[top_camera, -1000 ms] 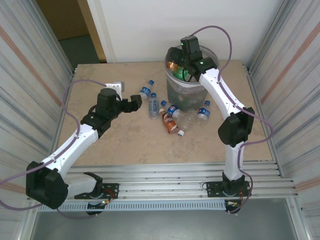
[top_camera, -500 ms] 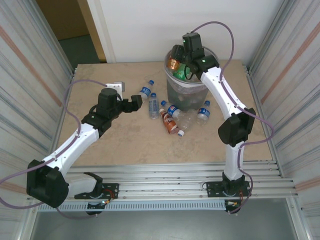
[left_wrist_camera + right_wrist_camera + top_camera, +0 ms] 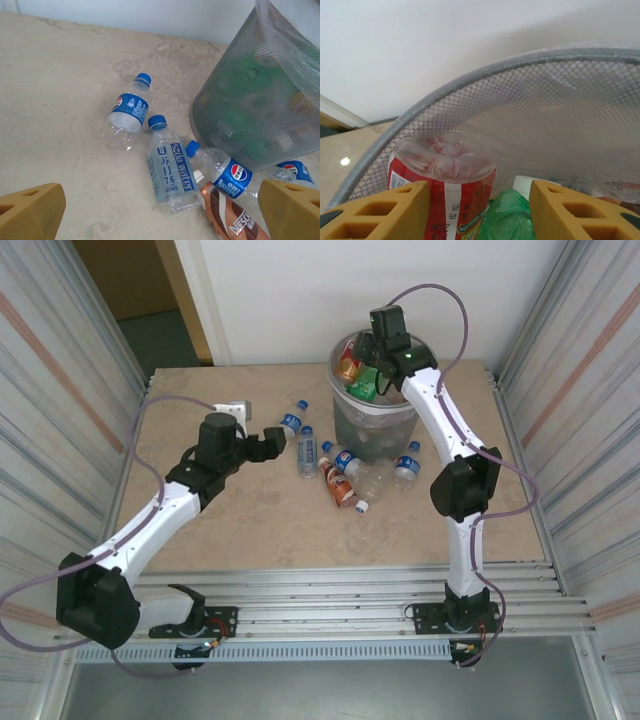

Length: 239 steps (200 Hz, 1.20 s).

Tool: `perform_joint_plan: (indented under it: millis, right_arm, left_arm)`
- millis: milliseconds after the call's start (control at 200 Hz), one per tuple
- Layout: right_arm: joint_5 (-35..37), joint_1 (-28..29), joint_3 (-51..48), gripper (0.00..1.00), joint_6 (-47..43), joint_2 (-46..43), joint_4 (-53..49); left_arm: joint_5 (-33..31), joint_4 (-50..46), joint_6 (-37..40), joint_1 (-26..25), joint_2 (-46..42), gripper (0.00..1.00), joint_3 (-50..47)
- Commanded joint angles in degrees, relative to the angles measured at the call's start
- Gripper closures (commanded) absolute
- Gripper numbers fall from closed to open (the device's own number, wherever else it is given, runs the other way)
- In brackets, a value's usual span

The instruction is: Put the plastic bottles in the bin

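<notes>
While the right gripper (image 3: 360, 352) hangs over the far rim of the bin (image 3: 343, 405), its blocky yellow fingers (image 3: 375, 210) sit partly apart with nothing pinched between them. Just beyond them, inside the grey wire mesh and filmy clear liner, a red-labelled bottle (image 3: 445, 175) shows its clear round end beside a crumpled green bottle (image 3: 507, 215). The left gripper (image 3: 272, 444) is spread wide open above the mottled beige table (image 3: 60, 75), left of the bin. Loose bottles lie on their sides at the bin's near-left foot: a blue-capped cola bottle (image 3: 125, 117), a smooth soda-water bottle (image 3: 170, 167) and a brown-labelled bottle (image 3: 235, 220).
</notes>
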Motion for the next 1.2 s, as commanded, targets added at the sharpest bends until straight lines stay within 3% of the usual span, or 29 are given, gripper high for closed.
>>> perform_joint_plan:
  millis: [0,200,426,802,897,1192]
  right_arm:
    - [1.0,-0.3,1.4,0.47,-1.5,2.3,-3.8]
    - [0.7,-1.3,1.6,0.42,-2.3,1.9,-4.4]
    - [0.1,-1.3,5.5,0.35,-4.5,0.1,-5.9]
    - [2.7,0.7,5.0,0.22,-8.4,-7.8,-10.3]
    - [5.1,1.6,1.6,0.15,-9.0,-11.3,-11.0]
    - [7.1,2.4,-21.3,0.01,-7.4,-28.0,-4.0]
  left_arm:
    - [-1.6,0.1,2.0,0.5,2.7,0.01,3.9]
    - [0.1,-0.8,4.3,1.5,9.5,0.02,9.8]
    - [3.8,-6.2,8.7,3.5,19.4,0.10,20.2]
    - [8.2,-21.8,16.6,5.8,39.1,0.18,41.5]
    - [8.6,-25.1,18.0,5.7,43.0,0.17,46.2]
    - [9.5,-31.9,20.2,5.8,53.4,0.17,56.7]
